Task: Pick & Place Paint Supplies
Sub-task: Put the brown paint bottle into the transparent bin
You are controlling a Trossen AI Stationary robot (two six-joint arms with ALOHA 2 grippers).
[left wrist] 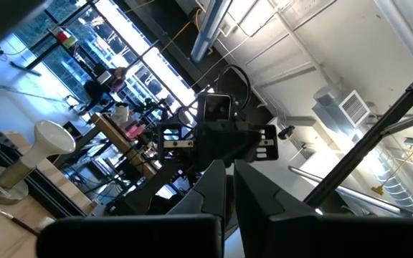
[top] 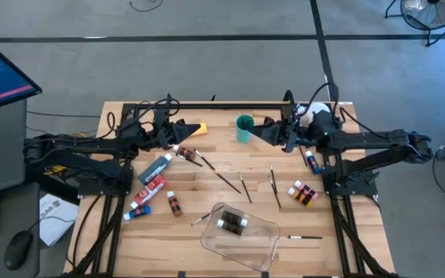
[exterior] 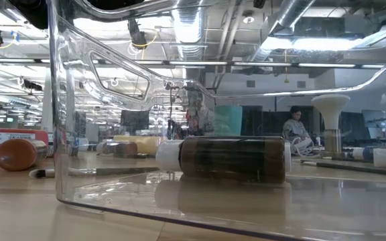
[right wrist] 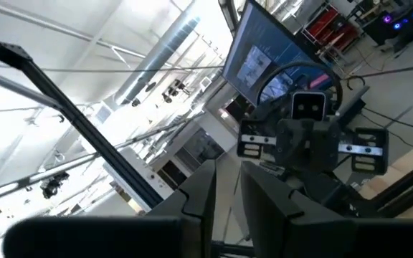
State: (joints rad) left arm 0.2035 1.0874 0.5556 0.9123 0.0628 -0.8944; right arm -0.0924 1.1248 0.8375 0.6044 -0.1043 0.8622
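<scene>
tabletop (top: 207,193): pale wood in planks, smooth, with a soft sheen that mirrors things in the low view
tray (top: 263,232): clear hard plastic, glossy, catching ceiling lights on its walls
bottle in tray (exterior: 233,158): see-through brown plastic, shiny, with a matt white cap
cup (top: 244,128): teal plastic, smooth
brushes (top: 226,180): thin dark handles, slight gloss
tubes (top: 153,185): red, blue and grey, smooth printed skin
arms (top: 91,147): dark matt metal and plastic
left fingers (left wrist: 214,193): dark, matt, smooth
right fingers (right wrist: 199,193): dark, matt, smooth
floor (top: 222,62): grey, smooth, dull
</scene>
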